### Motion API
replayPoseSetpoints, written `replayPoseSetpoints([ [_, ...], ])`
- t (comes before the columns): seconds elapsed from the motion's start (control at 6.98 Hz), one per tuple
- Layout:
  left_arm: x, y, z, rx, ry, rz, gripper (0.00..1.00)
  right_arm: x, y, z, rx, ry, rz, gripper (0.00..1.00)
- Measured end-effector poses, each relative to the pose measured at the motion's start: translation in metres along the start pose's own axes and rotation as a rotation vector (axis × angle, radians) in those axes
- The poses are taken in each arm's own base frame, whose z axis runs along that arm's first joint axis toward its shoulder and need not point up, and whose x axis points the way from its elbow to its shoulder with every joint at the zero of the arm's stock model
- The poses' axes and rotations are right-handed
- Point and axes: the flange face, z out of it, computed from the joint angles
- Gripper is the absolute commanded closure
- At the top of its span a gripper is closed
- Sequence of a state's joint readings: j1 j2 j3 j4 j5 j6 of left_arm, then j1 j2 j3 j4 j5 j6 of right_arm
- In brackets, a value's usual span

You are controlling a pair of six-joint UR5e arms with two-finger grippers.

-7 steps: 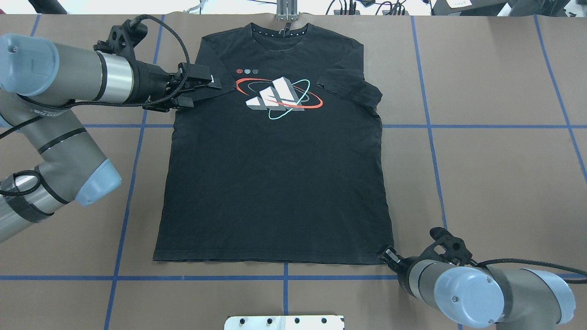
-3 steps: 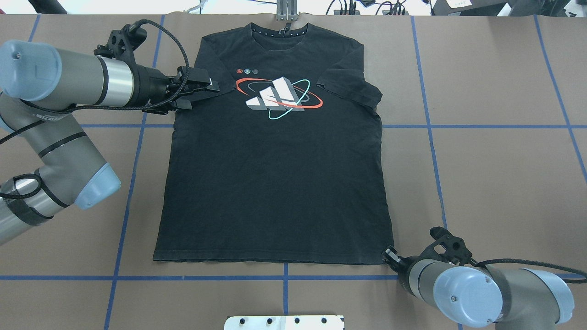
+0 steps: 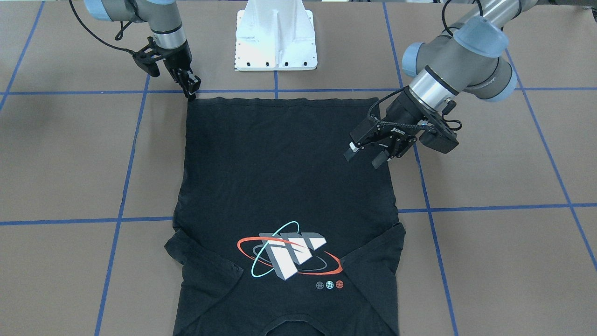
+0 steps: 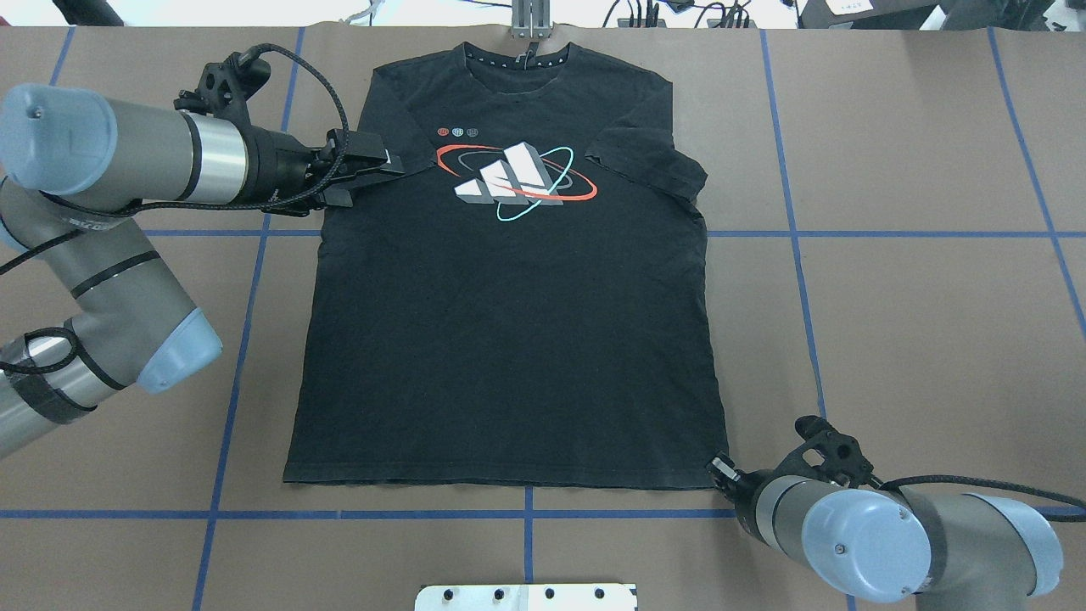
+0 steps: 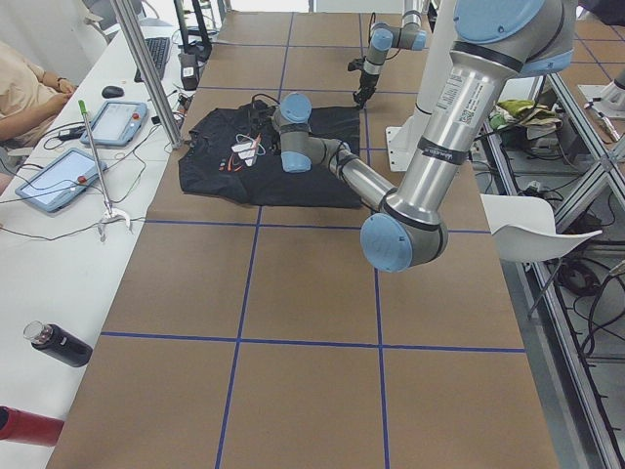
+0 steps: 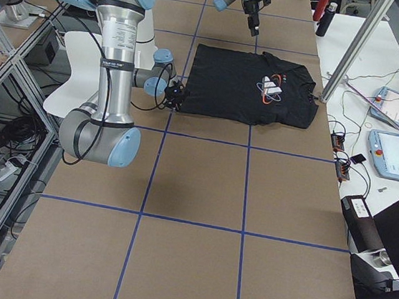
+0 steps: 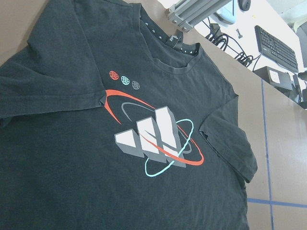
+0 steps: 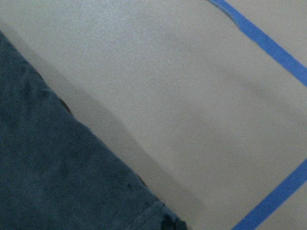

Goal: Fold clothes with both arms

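The black T-shirt lies flat, print up, collar at the far edge. Its orbit logo shows in the front-facing view and the left wrist view. The sleeve on my left side is folded in onto the body. My left gripper hovers over the shirt's left side edge, open and empty; in the front-facing view its fingers are apart. My right gripper is low at the near right hem corner. Its fingers look close together, but I cannot tell whether they hold cloth. The right wrist view shows only the shirt's edge and table.
The white pedestal base stands at the near table edge. A metal bracket sits at the far edge by the collar. Blue tape lines cross the brown table. Tablets and a bottle lie on the side bench.
My left gripper has barely moved. The shirt and the right arm have not moved.
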State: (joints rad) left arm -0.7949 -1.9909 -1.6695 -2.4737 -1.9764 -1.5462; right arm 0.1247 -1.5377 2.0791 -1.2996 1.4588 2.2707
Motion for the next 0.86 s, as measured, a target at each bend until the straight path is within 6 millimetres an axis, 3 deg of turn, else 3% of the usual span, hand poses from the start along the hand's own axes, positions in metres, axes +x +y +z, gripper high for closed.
replayPoseSetpoints([
  [0.57, 0.000, 0.007, -0.008, -0.002, 0.010, -0.006, 0.01, -0.010, -0.009, -0.015, -0.003, -0.028, 0.019, 1.00],
  [0.72, -0.007, 0.018, -0.020, -0.012, 0.012, -0.020, 0.01, -0.010, -0.009, -0.021, -0.010, -0.032, 0.020, 1.00],
  [0.86, -0.027, 0.043, -0.038, -0.030, 0.000, -0.028, 0.01, -0.008, -0.006, -0.025, -0.022, -0.032, 0.016, 1.00],
])
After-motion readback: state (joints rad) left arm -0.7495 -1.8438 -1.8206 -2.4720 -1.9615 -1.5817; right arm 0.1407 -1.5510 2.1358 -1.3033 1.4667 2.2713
